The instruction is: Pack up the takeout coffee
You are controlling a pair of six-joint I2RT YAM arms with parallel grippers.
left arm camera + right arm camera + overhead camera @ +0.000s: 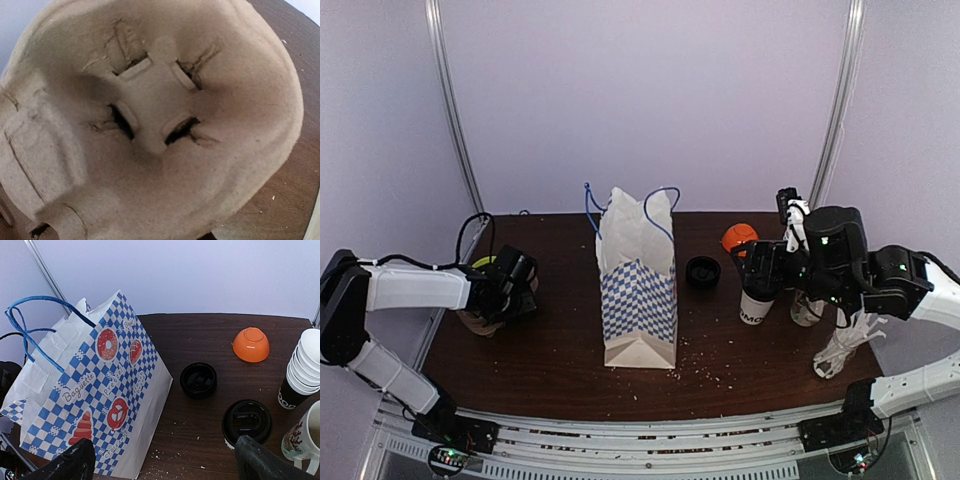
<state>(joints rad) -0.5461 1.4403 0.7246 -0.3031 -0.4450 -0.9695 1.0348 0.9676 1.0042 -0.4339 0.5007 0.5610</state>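
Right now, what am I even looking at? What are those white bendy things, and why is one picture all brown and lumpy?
Those are two robot arms bolted to a dark wooden table. One picture is taken from above and behind them. The other two come from little cameras on their wrists.

The brown lumpy thing is a moulded cardboard cup carrier, seen very close by the left wrist camera. The left end effector is right on it, but I can't tell if it is gripping.

The right end effector is open and holds nothing. Just below it stands the white paper cup with a black lid. Nearby are a blue-and-white checked paper bag, a loose black lid, an upside-down orange bowl, a stack of paper cups and a white mug.
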